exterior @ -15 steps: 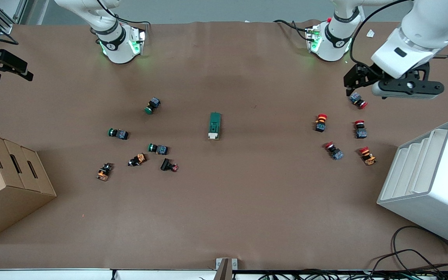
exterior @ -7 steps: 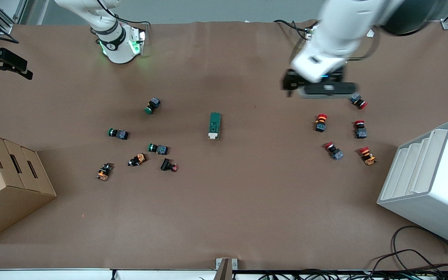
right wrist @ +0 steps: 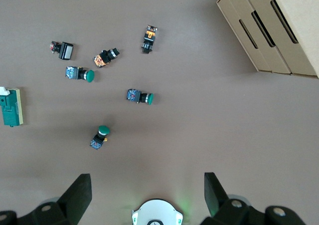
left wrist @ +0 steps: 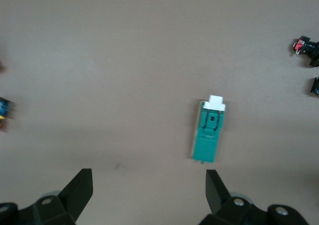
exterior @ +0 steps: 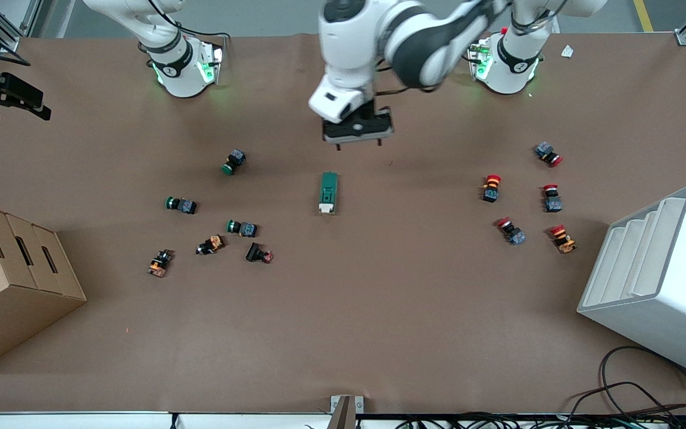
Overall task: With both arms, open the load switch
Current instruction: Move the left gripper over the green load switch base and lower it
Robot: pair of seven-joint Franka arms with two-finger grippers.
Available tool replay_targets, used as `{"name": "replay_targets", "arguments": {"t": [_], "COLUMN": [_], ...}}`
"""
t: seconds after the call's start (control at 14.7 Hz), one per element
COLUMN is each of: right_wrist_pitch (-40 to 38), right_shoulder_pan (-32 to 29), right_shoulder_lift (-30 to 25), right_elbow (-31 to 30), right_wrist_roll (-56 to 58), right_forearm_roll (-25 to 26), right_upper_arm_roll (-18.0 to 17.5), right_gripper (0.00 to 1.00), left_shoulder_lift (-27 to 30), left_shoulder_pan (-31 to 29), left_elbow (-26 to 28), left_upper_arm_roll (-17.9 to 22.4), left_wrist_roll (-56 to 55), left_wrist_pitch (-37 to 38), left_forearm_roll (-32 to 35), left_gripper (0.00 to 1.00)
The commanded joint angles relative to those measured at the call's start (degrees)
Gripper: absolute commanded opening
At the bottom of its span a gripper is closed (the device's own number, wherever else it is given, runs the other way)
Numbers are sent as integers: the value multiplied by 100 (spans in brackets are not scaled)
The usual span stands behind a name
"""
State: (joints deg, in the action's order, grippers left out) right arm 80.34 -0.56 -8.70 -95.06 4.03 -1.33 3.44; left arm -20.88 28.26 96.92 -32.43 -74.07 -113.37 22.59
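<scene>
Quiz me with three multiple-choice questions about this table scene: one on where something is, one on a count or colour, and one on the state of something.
1. Where does the load switch lie?
A. Inside the cardboard box
B. On the bare table, about midway between the green-capped and red-capped push buttons
C. On the white stepped rack

2. How many red-capped push buttons lie toward the left arm's end of the table?
A. Two
B. Five
C. Nine

3. What is the state of the left gripper?
A. Open and holding nothing, over the table close to the load switch
B. Shut on the load switch
C. Shut on a red button

Answers:
1. B: the front view shows it alone on the brown table surface between the two clusters.
2. B: five red caps show there in the front view.
3. A: the left wrist view shows its fingers spread wide with only table between them.
</scene>
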Motion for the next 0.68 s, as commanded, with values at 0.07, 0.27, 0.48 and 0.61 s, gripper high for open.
{"name": "replay_targets", "arguments": {"t": [0.07,0.27,0.48,0.61], "right_wrist_pitch": [-27,-9,8,26], "right_shoulder_pan": [-49,-66,-84,-128], "right_shoulder_lift": [-88,-79,70,350], "right_elbow": [-66,-22,163,259], "right_wrist_roll": [37,45,45,28], "right_forearm_roll": [10,10,19,36], "right_upper_arm_roll": [-45,-45,-45,-36], "right_gripper": [100,100,100,100], "left_shoulder_lift": [-872,-1373,-1743,-1779], "left_shoulder_pan": [741,1216,1506,1533], "left_elbow": [-121,-86,133,589], "left_upper_arm_roll": [0,0,0,0], "left_wrist_roll": [-1764,-2444,-3522,-4296], "left_wrist_pitch": [-360,-527,-589,-659], "left_forearm_roll": [1289,2300,3598,4653], "left_gripper": [100,99,99,98]}}
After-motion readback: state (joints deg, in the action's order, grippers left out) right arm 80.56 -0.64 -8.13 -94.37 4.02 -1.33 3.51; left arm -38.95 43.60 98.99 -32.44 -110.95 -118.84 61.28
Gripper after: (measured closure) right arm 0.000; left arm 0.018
